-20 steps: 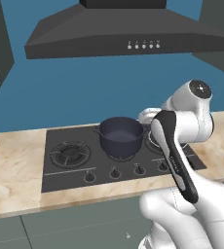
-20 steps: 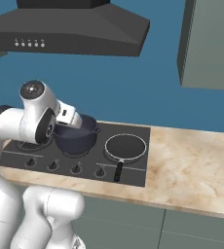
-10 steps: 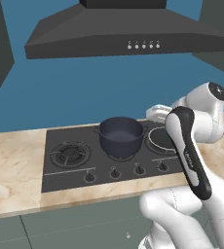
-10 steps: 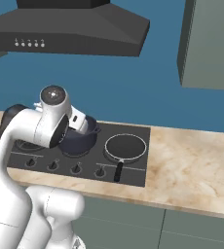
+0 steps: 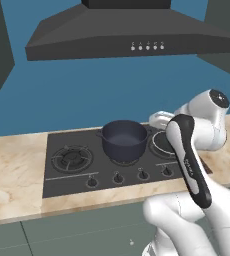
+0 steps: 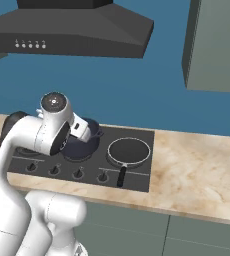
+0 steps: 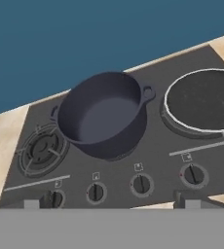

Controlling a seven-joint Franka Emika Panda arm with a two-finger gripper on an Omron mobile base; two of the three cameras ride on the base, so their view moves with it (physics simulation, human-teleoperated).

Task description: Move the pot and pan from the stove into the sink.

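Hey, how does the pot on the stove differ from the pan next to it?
The pot is deep with tall dark navy-grey walls; the pan is shallow and black with a thin pale rim. The pot has two small loop handles on its sides; the pan has one long straight handle pointing toward the knobs. The pot sits on the middle burner, the pan on the one beside it. Both are round, empty and upright on the stove.

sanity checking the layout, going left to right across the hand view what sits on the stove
Empty burner grate → pot → pan, all on the stove.
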